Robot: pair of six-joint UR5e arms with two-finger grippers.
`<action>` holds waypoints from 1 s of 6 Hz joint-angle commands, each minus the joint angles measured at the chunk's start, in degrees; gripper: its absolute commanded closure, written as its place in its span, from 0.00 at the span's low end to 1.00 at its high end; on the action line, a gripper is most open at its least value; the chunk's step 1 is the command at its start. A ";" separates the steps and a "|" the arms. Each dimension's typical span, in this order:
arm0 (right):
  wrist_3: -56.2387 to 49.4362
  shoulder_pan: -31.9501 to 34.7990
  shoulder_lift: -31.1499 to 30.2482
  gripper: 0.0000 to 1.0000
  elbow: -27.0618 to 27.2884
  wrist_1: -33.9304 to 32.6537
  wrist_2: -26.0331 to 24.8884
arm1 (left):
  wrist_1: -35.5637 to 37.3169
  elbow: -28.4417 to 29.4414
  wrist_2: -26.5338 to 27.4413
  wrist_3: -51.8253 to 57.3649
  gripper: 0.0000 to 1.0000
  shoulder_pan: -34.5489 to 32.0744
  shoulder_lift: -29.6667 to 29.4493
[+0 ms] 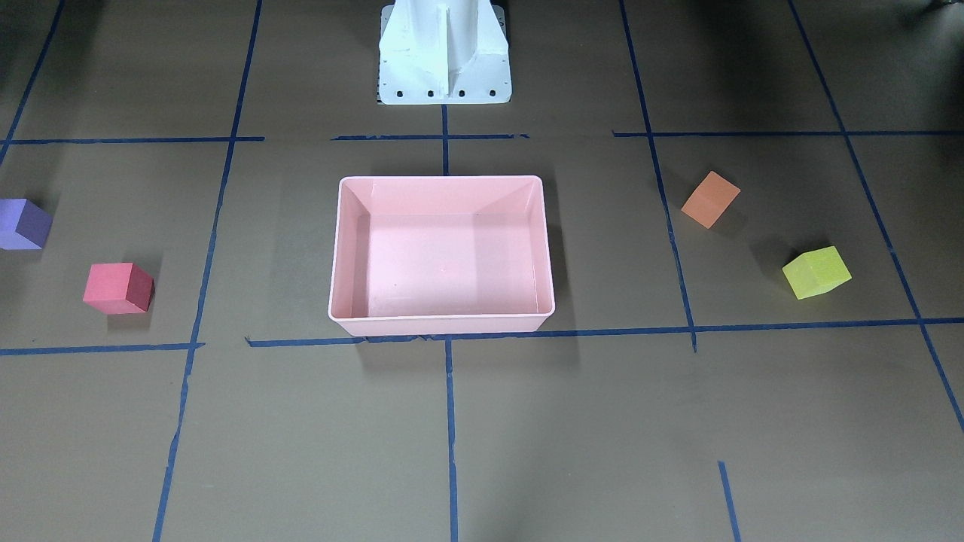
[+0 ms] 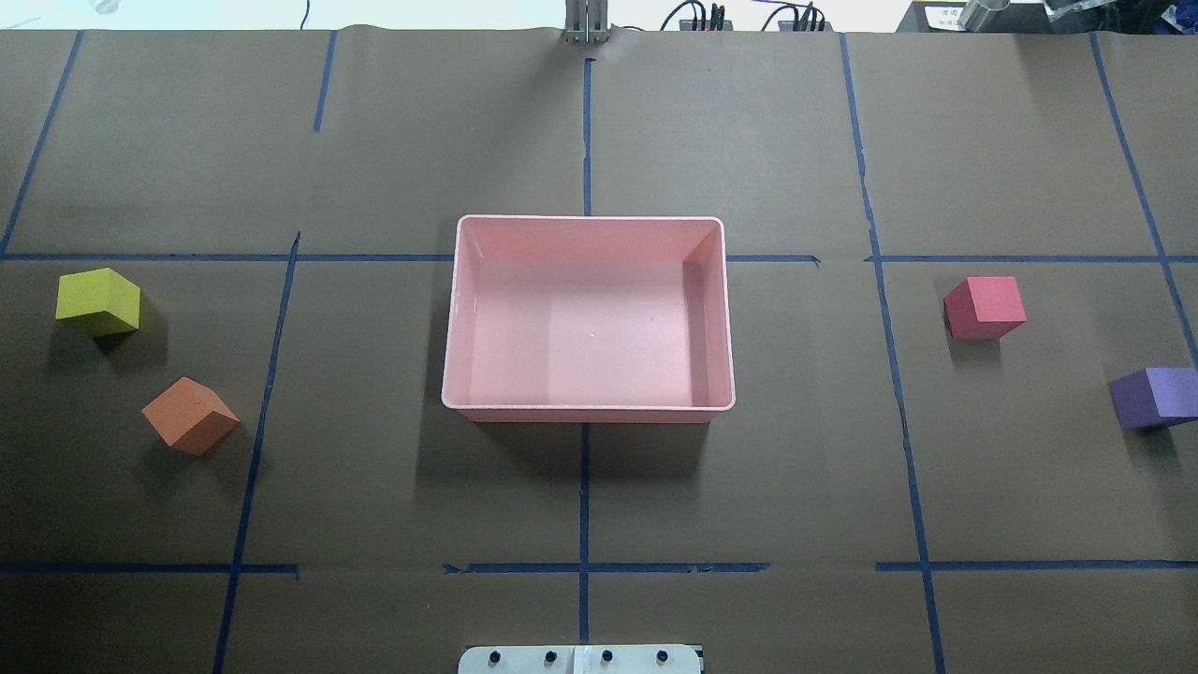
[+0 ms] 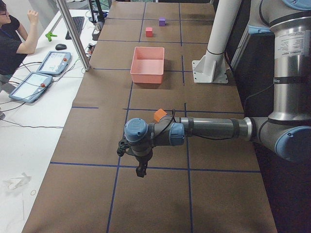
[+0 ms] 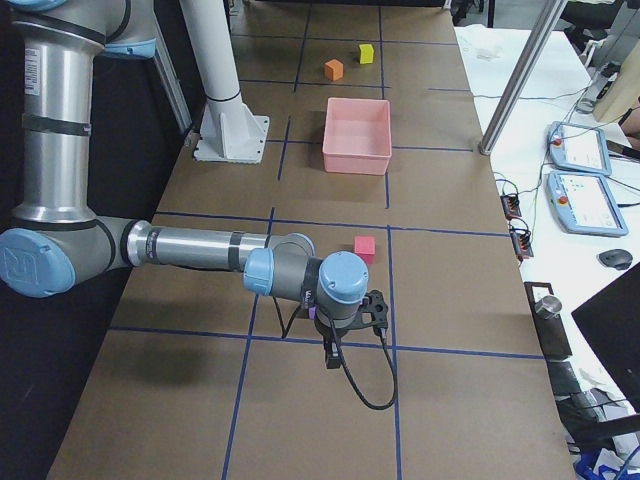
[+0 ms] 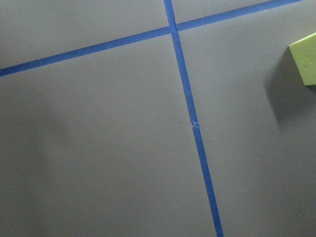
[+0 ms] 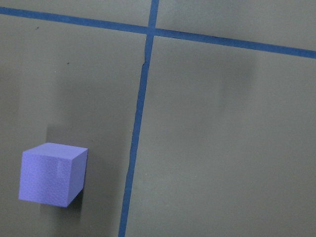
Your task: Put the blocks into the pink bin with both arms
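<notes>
The pink bin [image 2: 588, 408] stands empty at the table's middle; it also shows in the front view [image 1: 440, 324]. The yellow-green block [image 2: 97, 300] and the orange block [image 2: 190, 415] lie on my left side. The red block [image 2: 983, 306] and the purple block [image 2: 1156, 397] lie on my right side. The left gripper [image 3: 141, 170] shows only in the exterior left view, above the table beyond the orange block [image 3: 160, 115]; I cannot tell if it is open or shut. The right gripper [image 4: 332, 355] shows only in the exterior right view, near the red block [image 4: 365, 248]; I cannot tell its state either. The left wrist view catches the yellow-green block's corner [image 5: 305, 57]; the right wrist view shows the purple block [image 6: 52, 174].
The white pedestal base [image 1: 444, 56] stands behind the bin. Blue tape lines cross the brown table. An aluminium post [image 3: 73, 34] and operator tablets [image 3: 41, 73] stand on the side table, with a person [image 3: 12, 34] there.
</notes>
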 commanded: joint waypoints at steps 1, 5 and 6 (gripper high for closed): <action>0.38 -0.29 2.87 0.00 0.28 0.70 -0.24 | -9.28 1.36 0.39 -0.47 0.00 0.69 -2.85; 3.53 -3.01 2.90 0.00 -4.88 16.35 1.08 | -15.54 4.54 -6.28 -24.31 0.00 8.28 -6.91; 4.16 -3.02 2.99 0.00 -4.73 16.35 1.34 | -23.42 5.23 -5.93 -38.74 0.00 12.94 -6.91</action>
